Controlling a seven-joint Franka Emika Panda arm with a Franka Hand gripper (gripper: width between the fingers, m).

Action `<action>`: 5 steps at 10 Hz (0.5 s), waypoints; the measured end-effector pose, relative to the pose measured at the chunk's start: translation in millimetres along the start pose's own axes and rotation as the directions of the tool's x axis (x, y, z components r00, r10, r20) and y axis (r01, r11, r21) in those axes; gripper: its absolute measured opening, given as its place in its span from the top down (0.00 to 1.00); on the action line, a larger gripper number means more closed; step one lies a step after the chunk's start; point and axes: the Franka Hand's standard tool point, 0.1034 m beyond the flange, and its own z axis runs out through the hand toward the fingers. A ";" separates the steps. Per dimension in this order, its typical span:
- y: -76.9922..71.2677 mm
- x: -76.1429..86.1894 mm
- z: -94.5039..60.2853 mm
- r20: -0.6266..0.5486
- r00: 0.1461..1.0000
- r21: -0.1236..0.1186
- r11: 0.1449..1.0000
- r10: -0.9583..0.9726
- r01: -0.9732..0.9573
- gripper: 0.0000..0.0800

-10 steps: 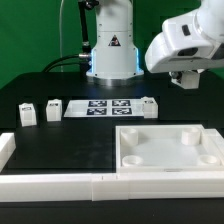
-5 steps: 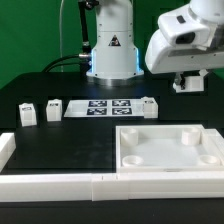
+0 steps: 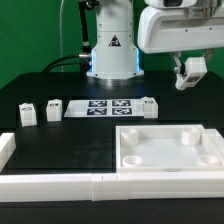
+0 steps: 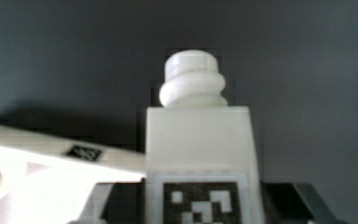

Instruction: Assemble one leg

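My gripper [image 3: 189, 73] hangs in the air at the exterior view's right, above the far side of the large white tray panel [image 3: 168, 160]. It is shut on a leg [image 3: 192, 69], a small white block held tilted. In the wrist view the held leg [image 4: 201, 125] fills the middle, its rounded peg pointing away and a square tag on its near face. The dark fingers [image 4: 112, 203] press both its sides at my gripper [image 4: 201, 205]. A corner of the tray panel [image 4: 30, 160] shows below it.
Two more legs [image 3: 27, 113] [image 3: 53, 109] stand at the exterior view's left, and another [image 3: 149, 107] beside the marker board [image 3: 108, 108]. A white rail [image 3: 60, 186] runs along the front. The arm's base [image 3: 112, 50] stands at the back.
The arm's wrist has risen and turned, so the gripper with the leg in it sits a little higher and more tilted. The parts on the table have not moved.
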 end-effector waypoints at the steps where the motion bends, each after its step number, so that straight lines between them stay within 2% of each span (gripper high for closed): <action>1: 0.2 0.3 0.7 -0.099 0.995 0.005 1.000 -0.006 0.007 0.64; 2: 8.3 9.0 2.7 -0.164 0.985 -0.001 0.998 -0.057 0.058 0.64; 3: 19.1 28.7 -0.2 -0.280 0.957 -0.014 0.997 -0.078 0.077 0.64; 4: 24.4 34.3 2.8 -0.270 0.958 -0.020 0.996 -0.093 0.091 0.64; 5: 22.5 35.5 1.9 -0.272 0.958 -0.019 0.996 -0.094 0.093 0.64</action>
